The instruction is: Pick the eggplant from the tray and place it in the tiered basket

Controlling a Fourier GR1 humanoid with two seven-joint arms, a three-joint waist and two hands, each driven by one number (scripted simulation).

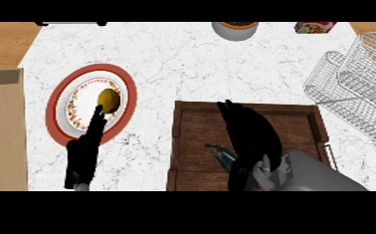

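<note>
The head view looks steeply down on a white marbled counter (191,63). A brown wooden tray (198,128) with raised walls sits at the lower middle, and the right hand (249,133) lies over its floor, its black fingers stretched long and fairly straight toward the tray's far wall. The grey right forearm (316,173) enters from the lower right corner. Beneath this hand, at the wrist side, a dark green stub (219,151) pokes out to the left; it is probably the stem end of the eggplant, though the hand covers the rest and the view does not settle whether the fingers wrap round it or merely rest above it. The eggplant therefore appears to be in the tray, under the right hand. At the left, a round plate (62,123) with a red rim and a speckled white centre holds a yellowish round item (109,100). The left hand (84,151) lies over the plate's lower edge, fingers extended and relaxed, holding nothing, its fingertips just beside the yellow item. The white wire tiered basket (349,86) stands at the right edge, well apart from both hands. A grey bowl (235,31) and a red box (314,27) sit at the counter's far edge.
</note>
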